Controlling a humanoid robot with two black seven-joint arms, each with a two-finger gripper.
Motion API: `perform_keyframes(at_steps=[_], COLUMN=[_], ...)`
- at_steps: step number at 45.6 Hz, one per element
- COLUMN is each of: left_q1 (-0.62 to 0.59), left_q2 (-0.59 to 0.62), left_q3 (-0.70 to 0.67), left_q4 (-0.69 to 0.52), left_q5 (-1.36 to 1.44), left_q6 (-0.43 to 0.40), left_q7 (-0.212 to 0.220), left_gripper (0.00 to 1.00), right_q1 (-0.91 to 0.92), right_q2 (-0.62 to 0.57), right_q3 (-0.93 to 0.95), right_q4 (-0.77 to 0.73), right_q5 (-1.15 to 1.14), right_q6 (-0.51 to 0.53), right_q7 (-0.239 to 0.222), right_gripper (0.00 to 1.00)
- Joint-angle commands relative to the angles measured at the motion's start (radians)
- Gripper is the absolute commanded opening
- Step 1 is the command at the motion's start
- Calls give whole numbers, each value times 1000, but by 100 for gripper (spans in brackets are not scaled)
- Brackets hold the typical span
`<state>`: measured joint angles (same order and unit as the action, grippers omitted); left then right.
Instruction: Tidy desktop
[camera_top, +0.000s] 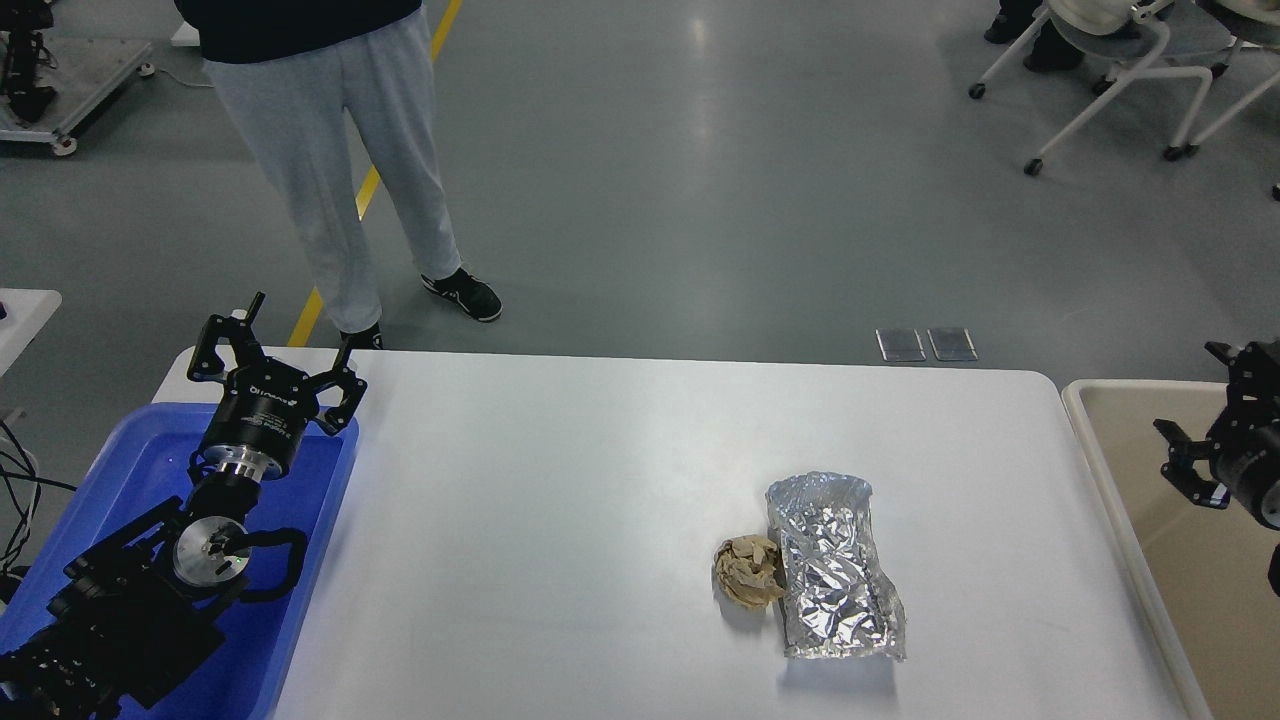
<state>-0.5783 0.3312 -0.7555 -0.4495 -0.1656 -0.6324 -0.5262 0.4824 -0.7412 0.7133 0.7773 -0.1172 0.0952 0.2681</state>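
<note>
two scraps on the white top, both arms off to the sides

closest to my camera, my left arm runs up from the bottom-left corner over the blue tray (322, 520); its left gripper (290, 345) hangs above the tray's far end, just at the far-left corner of the desktop (560, 520), fingers spread wide and pinching nothing; on the other side my right gripper (1195, 440) pokes in from the right edge over the beige bin (1090, 440), dark and half cut off by the frame, but i can tell its fingers are apart; between the two bins lies the desktop, glossy white with rounded corners, filling the middle of my view; on its right half sits a crumpled silver foil bag (835, 570), lying flat with its open end pointing away from me; touching its left side is a small brown crumpled wad (748, 570); both scraps are well apart from either gripper; beyond the table's far edge stands a person in light grey trousers (330, 170) and black shoes on the grey floor; white chairs (1110, 60) on castors show at top right
</note>
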Motion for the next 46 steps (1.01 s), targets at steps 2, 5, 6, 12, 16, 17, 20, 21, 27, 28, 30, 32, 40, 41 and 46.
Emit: perform_keyframes(at_steps=[2, 5, 6, 12, 16, 17, 20, 21, 27, 28, 30, 32, 40, 41, 46], left_q1=[0, 0, 0, 0, 0, 0, 0, 0, 0, 0, 0, 0, 0, 0, 0], left_q2=[0, 0, 0, 0, 0, 0, 0, 0, 0, 0, 0, 0, 0, 0, 0], left_q3=[-1, -1, 1, -1, -1, -1, 1, 1, -1, -1, 1, -1, -1, 1, 1], left_q4=[0, 0, 0, 0, 0, 0, 0, 0, 0, 0, 0, 0, 0, 0, 0], left_q5=[0, 0, 0, 0, 0, 0, 0, 0, 0, 0, 0, 0, 0, 0, 0], left_q6=[-1, 0, 0, 0, 0, 0, 0, 0, 0, 0, 0, 0, 0, 0, 0], left_q7=[0, 0, 0, 0, 0, 0, 0, 0, 0, 0, 0, 0, 0, 0, 0], left_gripper=[100, 100, 100, 100, 100, 100, 100, 100, 100, 100, 100, 100, 100, 100, 100], right_q1=[-57, -71, -73, -80, -79, -79, -76, -76, -79, -79, -79, -82, -80, -80, -80], right_q2=[52, 91, 101, 178, 220, 227, 247, 255, 267, 270, 279, 292, 299, 299, 303], right_q3=[187, 195, 195, 195, 195, 195, 193, 193, 176, 178, 178, 178, 176, 176, 176], right_q4=[172, 172, 172, 163, 154, 149, 126, 120, 106, 106, 105, 106, 92, 92, 91], right_q5=[-10, -10, -10, -12, -12, -13, -13, -13, -12, -7, 5, 5, 5, 5, 5], right_q6=[1, 1, 1, 1, -3, -8, -26, -28, -17, -17, -17, -17, -17, -17, -17], right_q7=[69, 135, 157, 226, 247, 252, 263, 267, 301, 301, 301, 301, 301, 301, 301], right_gripper=[100, 100, 100, 100, 100, 100, 100, 100, 100, 100, 100, 100, 100, 100, 100])
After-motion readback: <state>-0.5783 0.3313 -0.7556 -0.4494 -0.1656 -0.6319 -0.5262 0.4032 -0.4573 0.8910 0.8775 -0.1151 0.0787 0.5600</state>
